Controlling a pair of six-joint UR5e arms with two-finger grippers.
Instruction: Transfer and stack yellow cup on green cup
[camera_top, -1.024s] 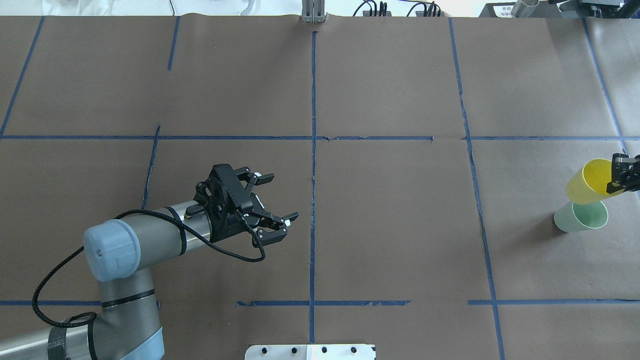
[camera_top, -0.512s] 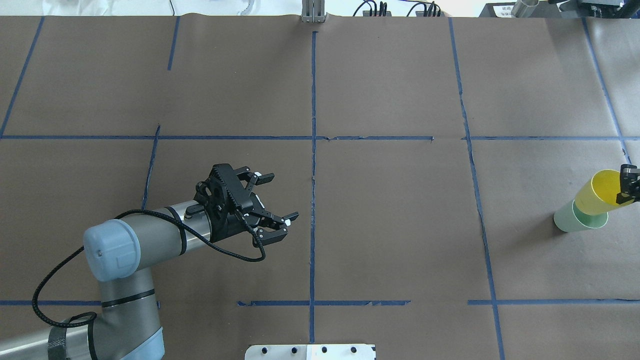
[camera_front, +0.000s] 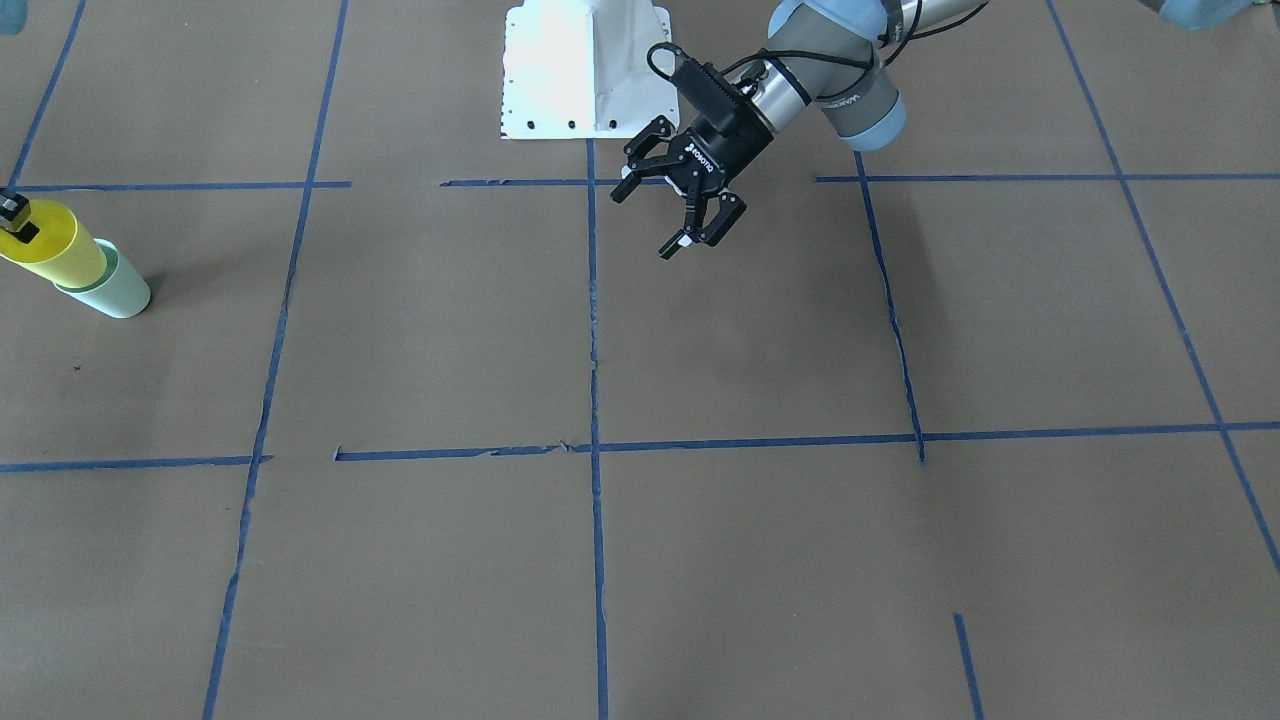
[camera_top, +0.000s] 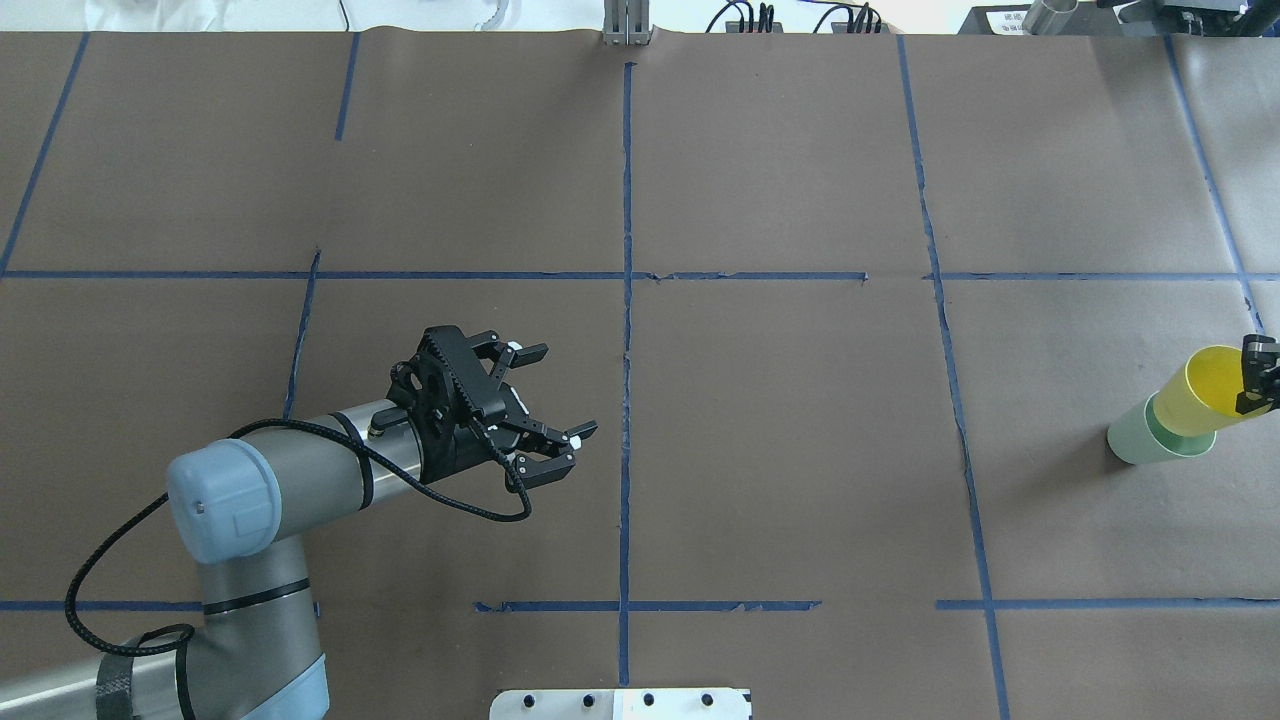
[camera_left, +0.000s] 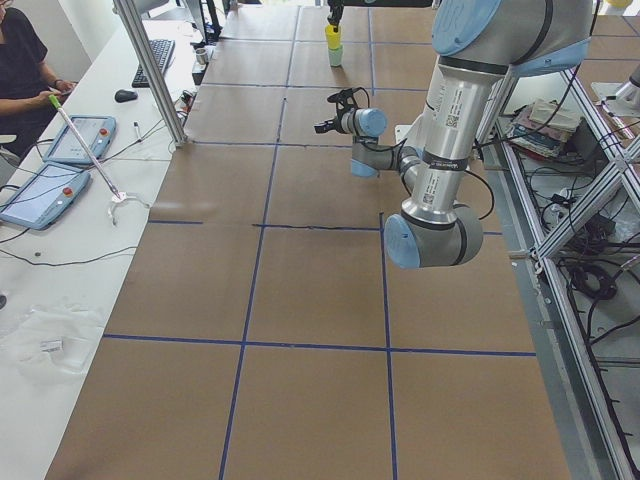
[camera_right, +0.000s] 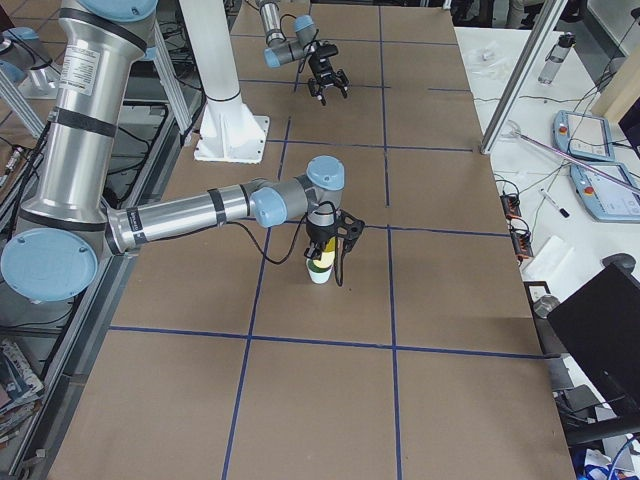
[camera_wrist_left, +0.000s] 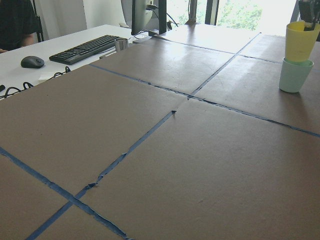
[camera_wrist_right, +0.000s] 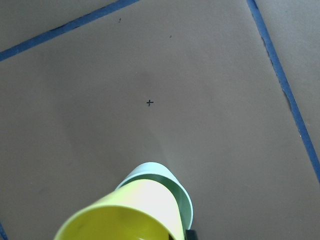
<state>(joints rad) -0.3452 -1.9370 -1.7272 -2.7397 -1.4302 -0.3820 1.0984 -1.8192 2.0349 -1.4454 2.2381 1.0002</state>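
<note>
On my overhead view the yellow cup (camera_top: 1195, 400) sits at the far right edge. Its base is nested in the mouth of the green cup (camera_top: 1138, 442), which stands upright on the brown bench (camera_top: 800, 450). The right tool (camera_top: 1256, 378) pinches the yellow cup at its rim; the frame cuts off most of that tool. The left tool (camera_top: 560, 393) hangs left of centre, its fingers spread wide and holding nothing, well apart from both cups. Blue tape lines (camera_top: 626, 300) grid the bench.
</note>
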